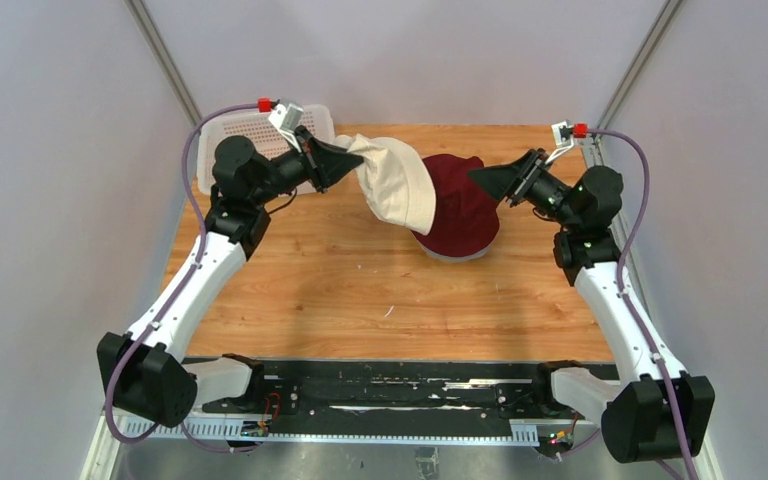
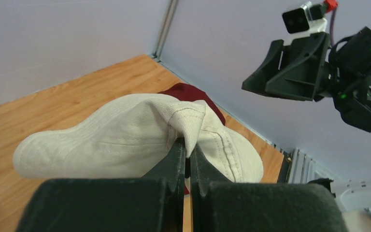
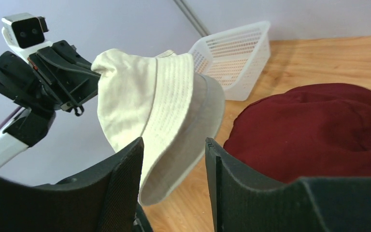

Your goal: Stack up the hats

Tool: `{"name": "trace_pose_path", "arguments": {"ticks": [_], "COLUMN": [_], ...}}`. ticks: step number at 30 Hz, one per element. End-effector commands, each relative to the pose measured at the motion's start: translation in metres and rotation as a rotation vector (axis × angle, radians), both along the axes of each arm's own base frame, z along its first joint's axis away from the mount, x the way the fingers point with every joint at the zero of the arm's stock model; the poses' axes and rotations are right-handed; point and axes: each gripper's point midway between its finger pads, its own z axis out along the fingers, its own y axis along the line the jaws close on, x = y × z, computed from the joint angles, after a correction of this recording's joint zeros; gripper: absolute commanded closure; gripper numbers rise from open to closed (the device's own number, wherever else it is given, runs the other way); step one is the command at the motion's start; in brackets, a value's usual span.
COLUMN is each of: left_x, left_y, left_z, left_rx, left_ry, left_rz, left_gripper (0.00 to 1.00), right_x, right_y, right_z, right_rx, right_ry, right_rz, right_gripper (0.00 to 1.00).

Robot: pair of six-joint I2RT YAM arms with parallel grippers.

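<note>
The left gripper (image 1: 345, 160) pinches tightly the crown of the beige hat (image 1: 400, 195), which hangs tilted in the air, beside and partly above the dark red hat (image 1: 465, 215). This one lies crown up near the middle of the far edge of the table. The right gripper (image 1: 485, 178) hovers partly open and empty at its right side. I think the beige hat must first be turned opening-down and centred over the red crown, and only then released
</note>
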Motion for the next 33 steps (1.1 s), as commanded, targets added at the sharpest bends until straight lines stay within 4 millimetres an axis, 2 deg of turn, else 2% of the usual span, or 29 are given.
{"name": "trace_pose_path", "arguments": {"ticks": [1,8,21,28,33], "left_x": [-0.012,-0.017,-0.038,-0.046,-0.047], "left_y": [-0.018,-0.031,-0.034,-0.033,-0.035], "left_z": [0.013,0.013,0.035,0.037,0.034], "left_rx": [0.046,0.074,0.064,0.06,0.063], "left_ry": [-0.142,-0.194,-0.273,-0.284,-0.282], "left_rz": [-0.087,-0.115,-0.138,-0.145,-0.15], "left_gripper": [1.0,1.0,1.0,1.0,1.0], "right_x": [-0.016,-0.013,-0.001,0.004,0.003], "right_y": [0.022,0.039,0.062,0.067,0.074], "right_z": [0.013,-0.002,-0.028,-0.034,-0.031], "right_rx": [0.082,0.089,0.075,0.069,0.078], "right_ry": [-0.01,0.045,0.109,0.123,0.117], "right_rz": [0.133,0.162,0.198,0.202,0.229], "right_gripper": [0.51,0.52,0.53,0.53,0.53]}}
